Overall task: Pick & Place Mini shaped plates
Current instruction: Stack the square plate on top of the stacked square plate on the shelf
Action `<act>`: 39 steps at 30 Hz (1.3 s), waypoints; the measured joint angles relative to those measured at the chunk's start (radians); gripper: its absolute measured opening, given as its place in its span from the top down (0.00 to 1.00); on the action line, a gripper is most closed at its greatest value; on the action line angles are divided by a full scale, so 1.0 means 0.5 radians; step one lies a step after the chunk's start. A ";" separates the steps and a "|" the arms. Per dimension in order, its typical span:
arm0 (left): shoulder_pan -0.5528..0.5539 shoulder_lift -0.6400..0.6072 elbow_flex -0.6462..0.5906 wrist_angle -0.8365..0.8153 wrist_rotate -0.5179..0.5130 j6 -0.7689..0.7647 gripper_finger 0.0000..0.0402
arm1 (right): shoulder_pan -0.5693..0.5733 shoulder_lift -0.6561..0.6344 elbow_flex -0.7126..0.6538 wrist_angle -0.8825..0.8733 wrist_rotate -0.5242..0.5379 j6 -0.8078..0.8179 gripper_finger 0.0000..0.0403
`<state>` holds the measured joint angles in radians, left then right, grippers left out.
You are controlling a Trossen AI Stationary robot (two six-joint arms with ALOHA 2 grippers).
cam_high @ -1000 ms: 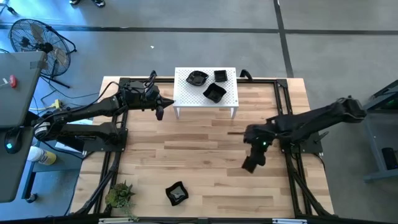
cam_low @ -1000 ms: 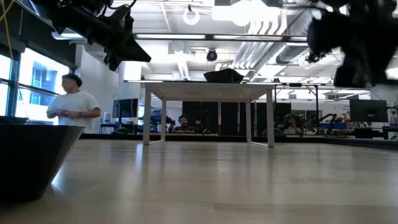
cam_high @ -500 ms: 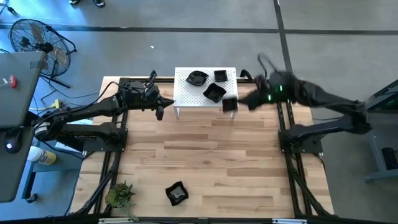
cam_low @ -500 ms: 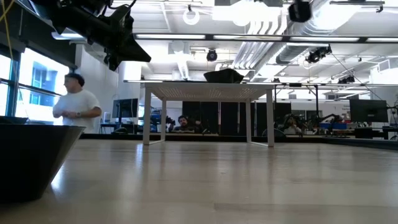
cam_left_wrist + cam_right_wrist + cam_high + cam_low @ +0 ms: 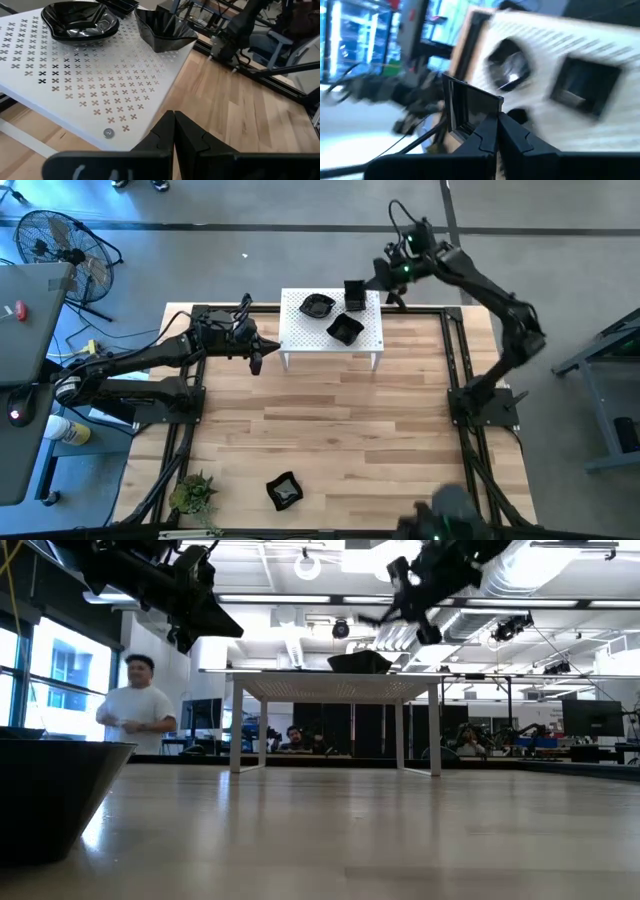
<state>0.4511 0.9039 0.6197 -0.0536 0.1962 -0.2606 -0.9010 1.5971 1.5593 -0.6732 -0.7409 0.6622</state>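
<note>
Above the rack's back right corner, the right gripper pinches a square plate by its edge. Three plates sit on the rack; another lies on the table, well in front. Left gripper hangs closed, empty, just left of the rack.

Right arm stretched high toward far table edge, right claw clamped on square plate. Left arm raised at left side, left claw fingers pressed together, empty.
</note>
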 joint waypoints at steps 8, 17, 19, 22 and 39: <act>0.000 0.000 0.000 0.000 -0.001 0.040 1.00 | -0.164 0.403 0.381 -0.462 0.087 -0.355 1.00; 0.000 0.000 0.000 -0.001 -0.002 0.040 1.00 | -0.163 0.502 0.385 -0.546 0.213 -0.335 1.00; 0.000 0.000 0.000 -0.001 -0.003 0.041 1.00 | -0.163 0.504 0.359 -0.538 0.214 -0.333 1.00; 0.000 0.000 0.000 0.000 -0.007 0.056 1.00 | -0.162 0.501 0.319 -0.493 0.227 -0.296 1.00; 0.000 0.000 0.000 -0.001 -0.010 0.056 1.00 | -0.068 0.500 0.304 -0.358 0.339 -0.190 0.97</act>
<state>0.4511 0.9039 0.6197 -0.0540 0.1909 -0.2325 -0.9350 1.8469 1.7115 -0.8524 -0.5713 0.5671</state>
